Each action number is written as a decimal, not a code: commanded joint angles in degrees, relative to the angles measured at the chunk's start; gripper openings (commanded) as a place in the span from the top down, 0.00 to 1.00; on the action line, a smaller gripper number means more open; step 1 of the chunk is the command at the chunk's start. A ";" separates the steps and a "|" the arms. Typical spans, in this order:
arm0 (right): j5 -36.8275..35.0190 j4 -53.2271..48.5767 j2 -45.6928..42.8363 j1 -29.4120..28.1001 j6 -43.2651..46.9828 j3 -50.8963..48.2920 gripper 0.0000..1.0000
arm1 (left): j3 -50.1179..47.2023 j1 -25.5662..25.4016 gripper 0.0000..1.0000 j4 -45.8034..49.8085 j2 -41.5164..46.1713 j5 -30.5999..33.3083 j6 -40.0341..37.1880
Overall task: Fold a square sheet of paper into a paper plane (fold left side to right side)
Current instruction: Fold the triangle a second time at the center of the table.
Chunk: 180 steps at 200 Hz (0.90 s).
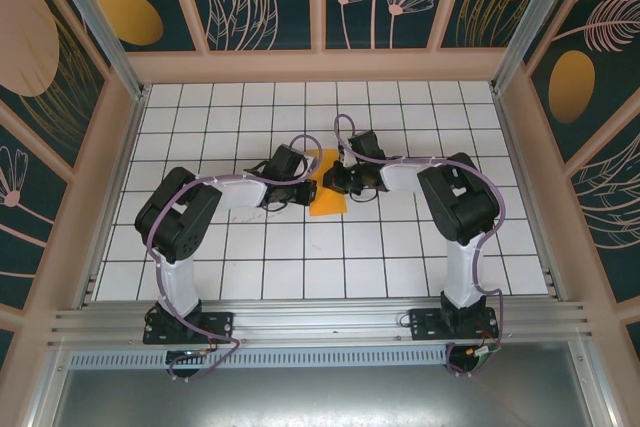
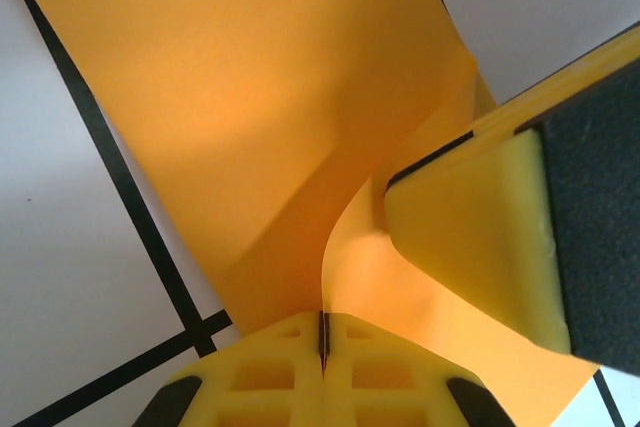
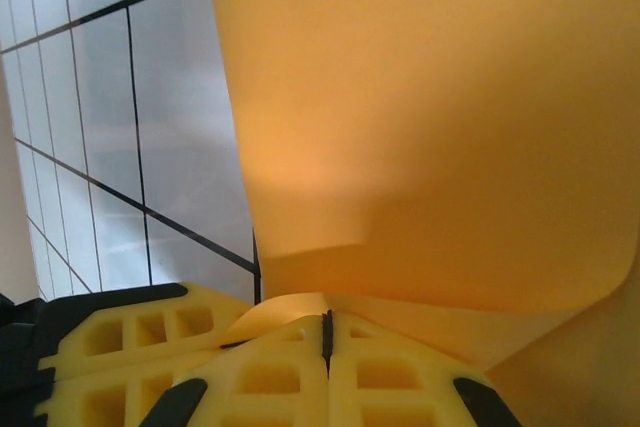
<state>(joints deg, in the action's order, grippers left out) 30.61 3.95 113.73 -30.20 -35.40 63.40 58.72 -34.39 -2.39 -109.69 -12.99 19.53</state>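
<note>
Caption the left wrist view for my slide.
Left tool pinching the raised orange sheet, right tool close beside it.

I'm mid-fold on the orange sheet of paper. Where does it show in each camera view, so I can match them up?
Top view: the sheet of paper lies mid-table, just above the picture's centre.
Left wrist: it spreads across the upper middle, with a curled edge running down to the bottom centre.
Right wrist: it covers the upper right.
Shared landmark: the white table with black grid lines.

no legible text, label, brand, number or sign on any surface
</note>
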 commanded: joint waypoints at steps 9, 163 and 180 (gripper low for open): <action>-3.13 -4.65 1.38 -0.57 2.67 1.82 0.99 | 0.34 0.30 1.00 3.45 -2.72 0.87 -1.16; -7.00 -8.33 1.84 -0.57 3.85 0.32 0.99 | -2.65 0.55 0.68 4.49 11.95 -0.50 4.03; -6.70 -8.07 1.79 -0.57 3.80 0.32 0.99 | -4.29 0.51 0.74 2.05 12.27 -6.33 6.02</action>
<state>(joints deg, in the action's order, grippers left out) 25.74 -1.52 113.75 -30.76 -31.86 64.40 57.14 -34.11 1.41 -98.48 -12.10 22.24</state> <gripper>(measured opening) 0.048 0.293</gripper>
